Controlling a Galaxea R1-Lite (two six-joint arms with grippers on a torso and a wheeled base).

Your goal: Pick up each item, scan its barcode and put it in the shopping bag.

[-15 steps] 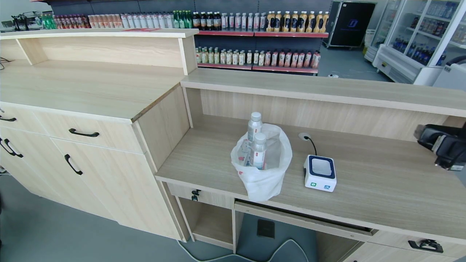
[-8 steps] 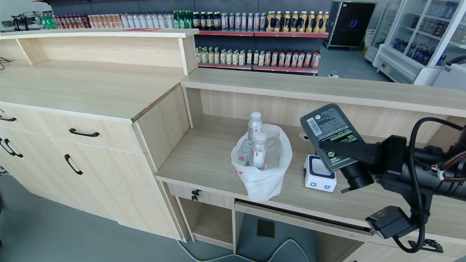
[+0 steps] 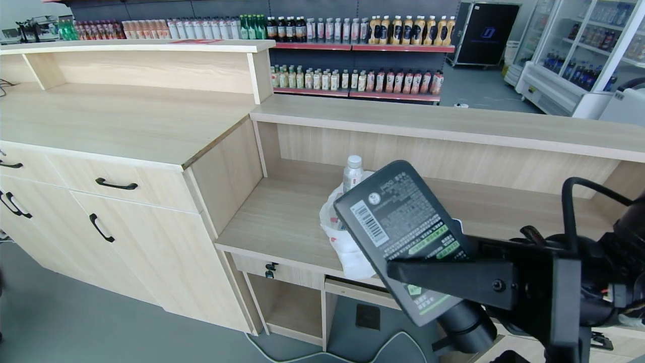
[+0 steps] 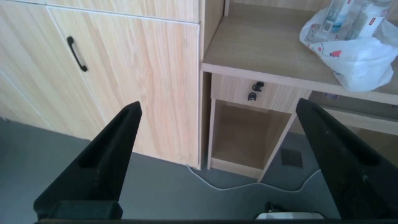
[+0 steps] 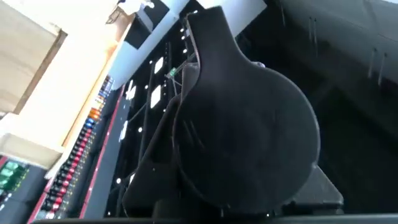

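Dark packet (image 3: 403, 237) closer; bottle (image 3: 352, 174) in bag (image 3: 340, 243)

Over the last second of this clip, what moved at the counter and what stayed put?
The right gripper, shut on a flat black package, swung in from the right edge, leftward and nearer the head camera. The package now hangs in front of the shopping bag, barcode side up. The bag and the rear bottle in it stayed put on the counter.

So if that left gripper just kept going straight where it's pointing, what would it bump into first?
Likely the small drawer or the open cubby just below it. The open left gripper aims about there. Depth is hard to judge, though.
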